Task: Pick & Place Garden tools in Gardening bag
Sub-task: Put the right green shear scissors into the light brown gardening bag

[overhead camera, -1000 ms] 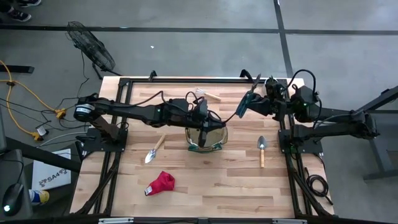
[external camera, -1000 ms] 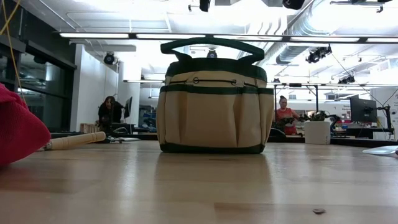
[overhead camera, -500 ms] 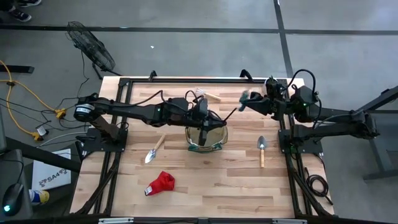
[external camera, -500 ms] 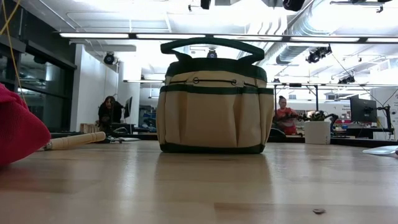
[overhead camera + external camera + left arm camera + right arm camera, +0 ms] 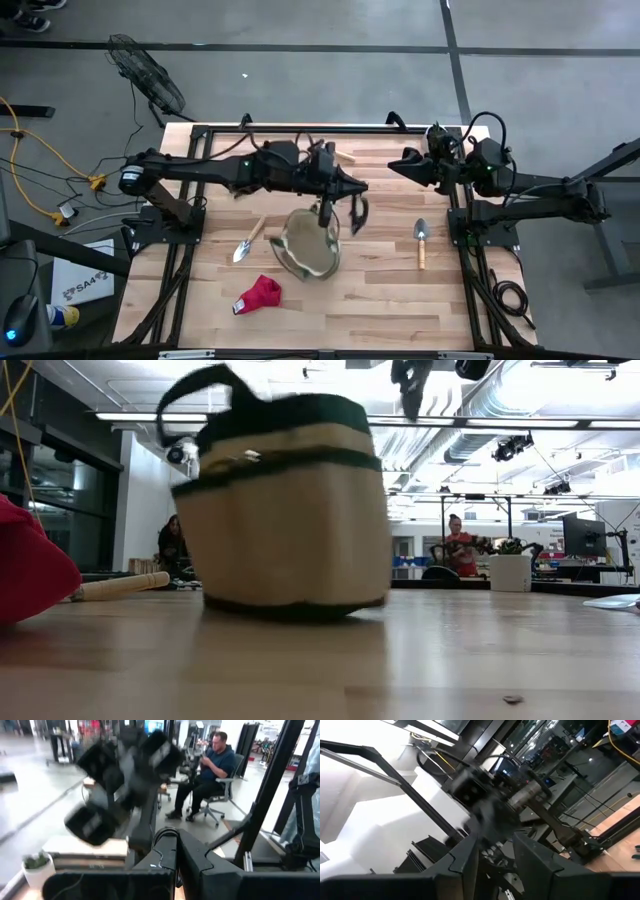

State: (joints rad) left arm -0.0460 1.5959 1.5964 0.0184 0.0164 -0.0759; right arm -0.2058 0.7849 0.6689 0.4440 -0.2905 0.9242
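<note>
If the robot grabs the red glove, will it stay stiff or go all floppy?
Probably floppy: the red glove lies crumpled in a soft heap on the table, so it would likely droop from a gripper. It looks like cloth, so it is probably light for its size. It seems unlikely to roll, and a push would likely just slide or bunch it.

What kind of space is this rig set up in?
Probably a shared robotics lab or open workshop: exposed ceiling ducts, a person in an office chair, a bare concrete floor around the wooden table.

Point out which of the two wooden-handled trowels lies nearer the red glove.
The trowel left of the gardening bag, just above the red glove. The other trowel lies alone by the table's right edge.
</note>
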